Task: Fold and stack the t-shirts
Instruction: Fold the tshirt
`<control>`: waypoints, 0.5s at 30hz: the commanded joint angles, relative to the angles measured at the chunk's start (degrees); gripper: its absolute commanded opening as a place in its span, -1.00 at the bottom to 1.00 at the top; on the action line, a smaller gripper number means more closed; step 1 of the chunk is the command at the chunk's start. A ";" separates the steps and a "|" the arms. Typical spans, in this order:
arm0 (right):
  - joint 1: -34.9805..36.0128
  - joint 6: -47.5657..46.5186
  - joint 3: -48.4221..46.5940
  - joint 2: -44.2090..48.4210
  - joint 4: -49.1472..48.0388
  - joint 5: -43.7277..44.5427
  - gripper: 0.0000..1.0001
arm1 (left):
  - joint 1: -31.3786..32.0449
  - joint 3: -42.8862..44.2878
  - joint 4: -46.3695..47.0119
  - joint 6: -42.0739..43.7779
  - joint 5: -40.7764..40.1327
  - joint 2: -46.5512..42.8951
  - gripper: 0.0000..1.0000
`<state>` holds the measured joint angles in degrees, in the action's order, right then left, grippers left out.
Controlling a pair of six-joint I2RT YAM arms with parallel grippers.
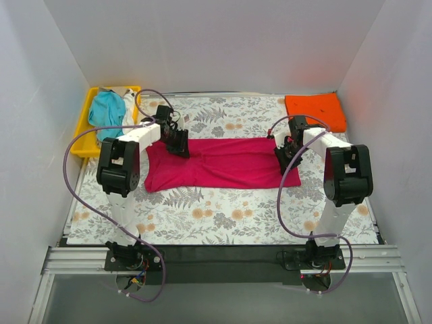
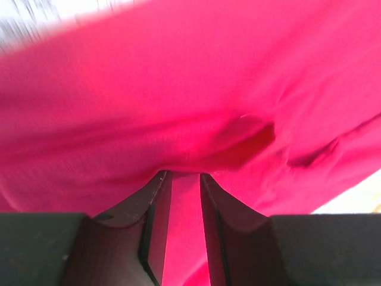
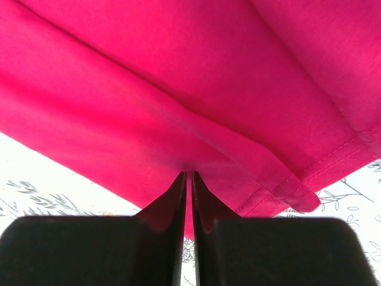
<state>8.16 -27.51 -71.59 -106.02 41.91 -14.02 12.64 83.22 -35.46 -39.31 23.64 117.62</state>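
Note:
The magenta-pink t-shirt lies as a long band across the middle of the floral table cover. My left gripper is at the shirt's far left part; in the left wrist view its jaws stand a little apart with the pink cloth beneath them. My right gripper is at the shirt's right end, and the right wrist view shows it nearly shut over the cloth near a hemmed corner. An orange t-shirt lies folded at the back right. A teal t-shirt lies crumpled in the tray, with a bit of white cloth beside it.
A yellow plastic tray stands at the back left corner. White walls close in the table on the left, back and right. The floral cover shows bare in front of the shirt.

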 commanded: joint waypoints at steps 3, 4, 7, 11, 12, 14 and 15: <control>-0.69 -1.67 0.84 -1.12 0.36 1.63 -0.77 | 0.54 8.44 2.33 -1.56 -1.66 2.08 -0.45; -0.78 -1.76 0.84 -1.21 0.36 1.63 -0.78 | 0.71 9.75 2.50 -1.56 -1.67 2.69 -0.45; -0.69 -1.67 0.66 -1.21 0.45 1.45 -0.77 | 0.80 14.07 3.03 -1.82 -2.19 5.51 -0.42; -0.69 -1.76 0.23 0.71 0.72 1.01 -0.78 | 0.80 17.42 2.07 -2.35 -1.67 6.92 -0.41; -0.78 -2.02 -0.04 1.25 1.15 0.32 -0.77 | 0.80 16.98 1.98 -2.35 -1.75 4.74 -0.41; -0.69 -2.90 -1.52 2.82 1.51 -0.30 -0.77 | 0.02 14.09 1.63 -2.44 -2.72 1.75 -0.41; -0.78 -3.43 -1.97 3.44 1.68 -0.39 -0.77 | -0.51 12.86 1.28 -2.79 -2.81 -2.27 -0.41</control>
<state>7.70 -29.06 -71.09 -106.61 42.17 -13.23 13.06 97.84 -33.15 -41.28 21.91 124.42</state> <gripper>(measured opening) 0.116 0.292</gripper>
